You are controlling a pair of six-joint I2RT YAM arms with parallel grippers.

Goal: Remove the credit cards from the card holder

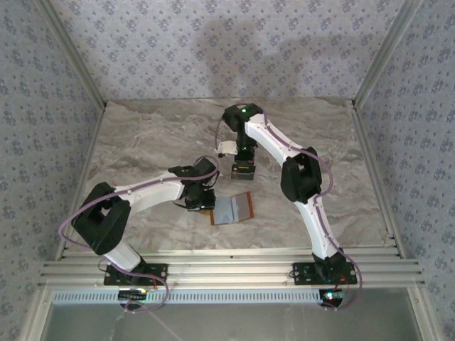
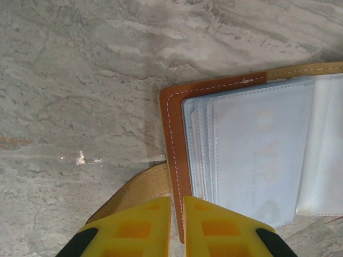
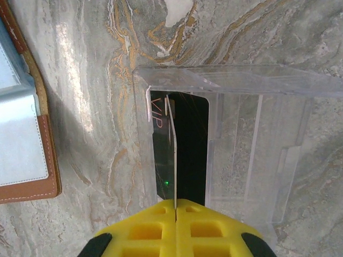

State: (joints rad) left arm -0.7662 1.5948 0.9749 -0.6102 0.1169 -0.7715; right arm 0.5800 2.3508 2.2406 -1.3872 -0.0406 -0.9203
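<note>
Progress looks abt midway. Card holder point(image 1: 233, 208) lies open on the counter point(image 1: 142, 149), grey-blue sleeves up, betw. the two arms. Left claw point(image 2: 177, 204) is nearly closed over the holder's brown stitched edge. It's apparently hovering above it, w/ the leather visible thru the slit betw. the fingers.

Right claw point(image 3: 175, 206) is clenched on a thin pale card point(image 3: 173, 155), seen edge-on. It's poised at the clear tray point(image 3: 257, 85), which sits near the holder; can't tell if the card touches the tray yet. One dark card point(image 3: 190, 144), marked VIP, already lies flat in that tray.

So one card is out and parked, and a second is out and gripped but not yet let go. Left to do, I'd judge: release this one into the tray, then return for whatever the sleeves hold. Faint lettering shows thru the top sleeve in the left wrist view, so prob. at least one more is inside. How many, I can't tell.
</note>
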